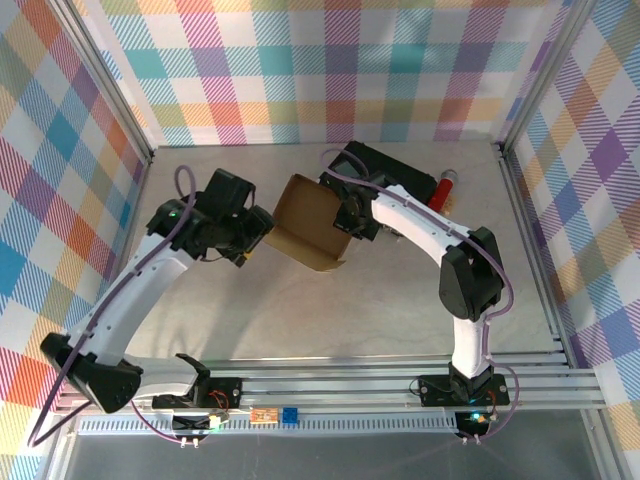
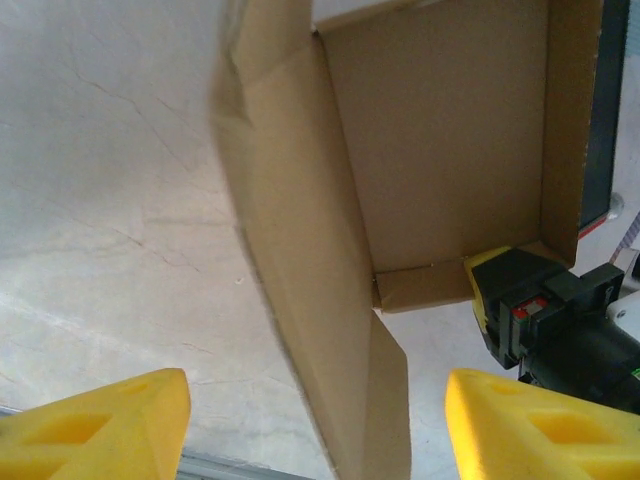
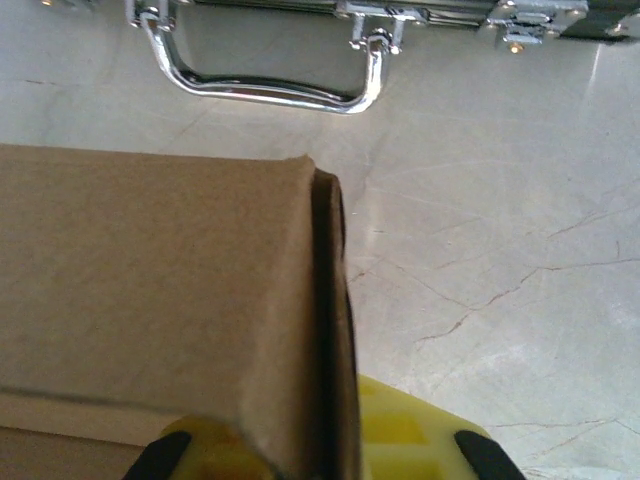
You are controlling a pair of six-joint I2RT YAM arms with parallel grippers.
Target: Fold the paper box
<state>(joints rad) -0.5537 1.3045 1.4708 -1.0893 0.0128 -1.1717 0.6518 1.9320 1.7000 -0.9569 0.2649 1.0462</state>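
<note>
The paper box (image 1: 308,222) is brown cardboard, partly folded, with raised walls, and sits mid-table. My right gripper (image 1: 350,218) is shut on its right wall. In the right wrist view both yellow fingers (image 3: 405,432) pinch that doubled wall (image 3: 160,290) at the bottom edge. My left gripper (image 1: 252,236) is at the box's left side, open. In the left wrist view its yellow fingertips (image 2: 110,420) stand wide apart, with the box's near side wall and its loose end flap (image 2: 330,330) rising between them, touching neither. The right gripper's finger (image 2: 520,310) shows on the box's far wall.
A black hard case (image 1: 400,165) with a chrome handle (image 3: 270,88) and latches lies just behind the box. A red-capped cylinder (image 1: 445,187) lies to its right. Aluminium frame posts and plaid walls ring the pale table (image 1: 300,310).
</note>
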